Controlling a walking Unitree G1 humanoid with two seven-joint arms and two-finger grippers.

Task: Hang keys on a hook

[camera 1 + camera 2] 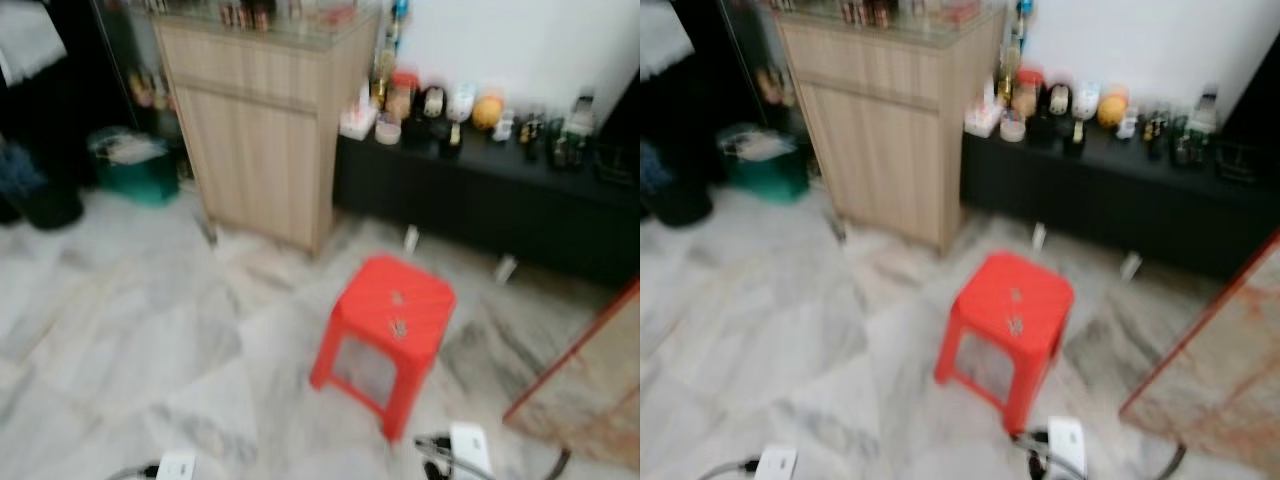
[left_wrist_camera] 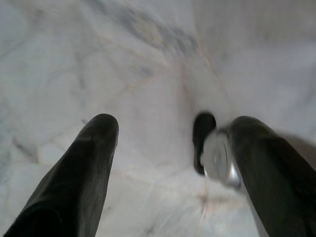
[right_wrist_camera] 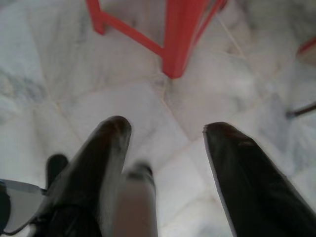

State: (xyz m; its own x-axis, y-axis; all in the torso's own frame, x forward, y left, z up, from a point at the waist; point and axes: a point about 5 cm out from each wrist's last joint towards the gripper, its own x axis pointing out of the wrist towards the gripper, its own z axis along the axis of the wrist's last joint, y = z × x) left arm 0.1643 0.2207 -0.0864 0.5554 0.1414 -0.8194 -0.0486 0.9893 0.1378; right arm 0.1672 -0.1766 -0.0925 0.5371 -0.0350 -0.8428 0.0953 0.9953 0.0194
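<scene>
A red plastic stool [image 1: 390,300] stands on the marble floor just ahead, slightly right. On its seat lie small metal keys [image 1: 398,325], blurred. Both arms hang low at the bottom edge of the eye views. The left gripper [image 2: 175,126] points down at bare floor, its two black fingers [image 2: 94,163] spread open with nothing between them. The right gripper [image 3: 169,128] is also open and empty, hanging above the floor just short of the stool's leg [image 3: 180,39].
A tall light-wood cabinet [image 1: 265,130] stands behind the stool. To its right runs a low black bench [image 1: 490,195] crowded with bottles and jars. A green box [image 1: 135,165] and a dark bin [image 1: 40,200] sit at far left. A red-edged board [image 1: 590,370] leans at right.
</scene>
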